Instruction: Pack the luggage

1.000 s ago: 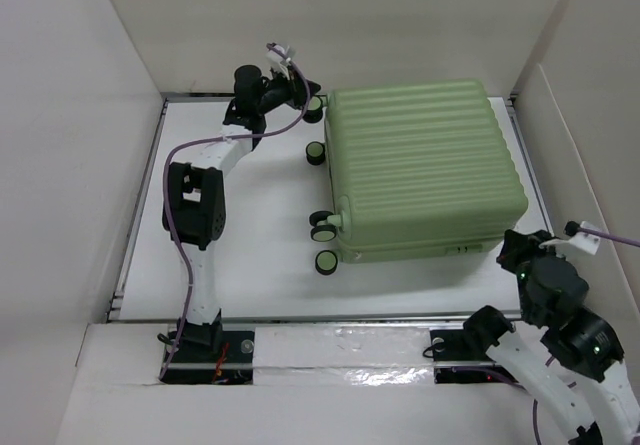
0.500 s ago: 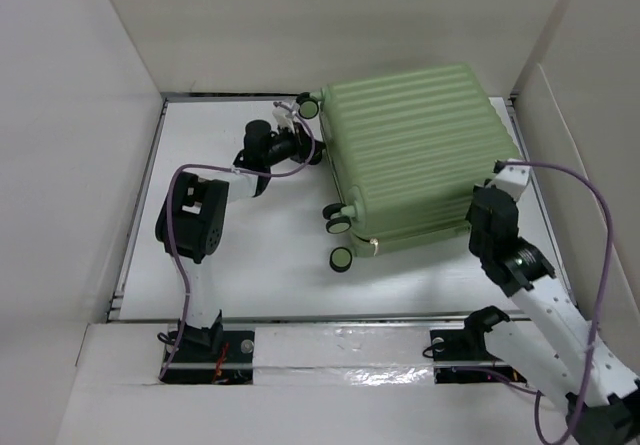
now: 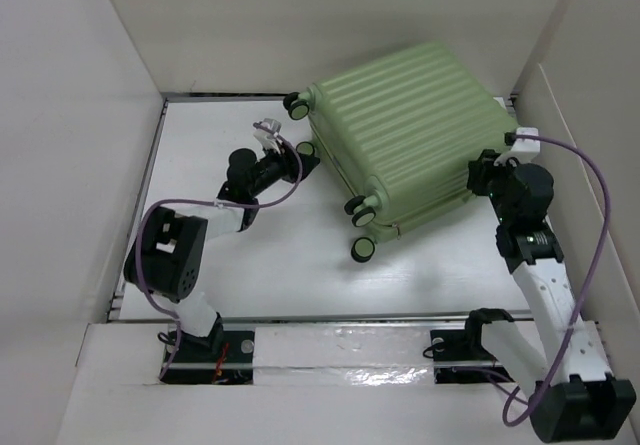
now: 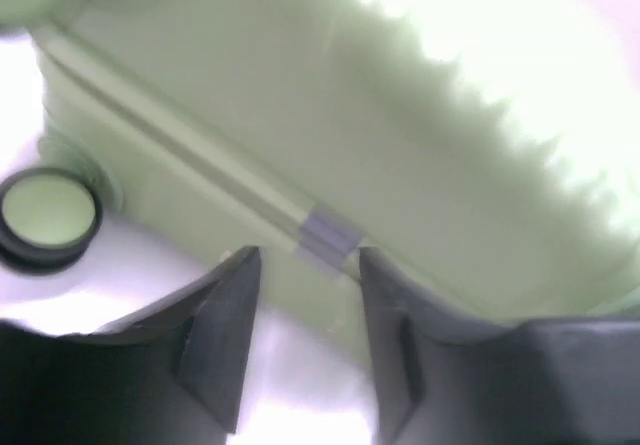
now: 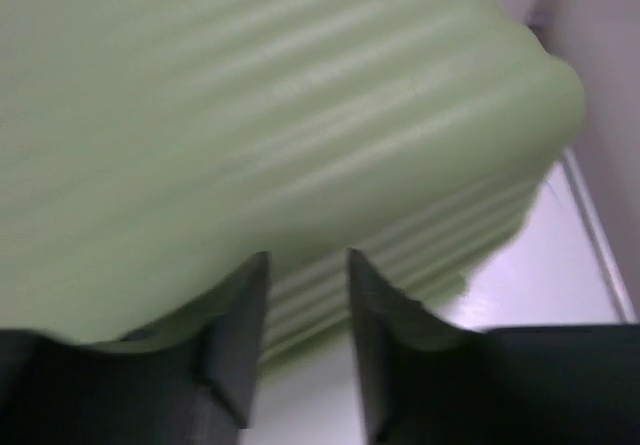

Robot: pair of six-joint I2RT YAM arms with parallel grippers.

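The suitcase point(image 3: 405, 135) sits skewed in the worktop's point(image 3: 260, 265) far right corner, left gripper point(image 4: 305, 260) and right gripper point(image 5: 305, 260) both slightly open, seemingly empty.

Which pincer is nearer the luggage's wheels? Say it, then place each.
Left. The left pincer is at the wheeled end of the luggage, close beside a wheel; the right pincer is at the opposite end, away from every wheel.

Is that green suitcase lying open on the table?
No, the suitcase is shut, with its ribbed outside facing up and none of its inside showing.
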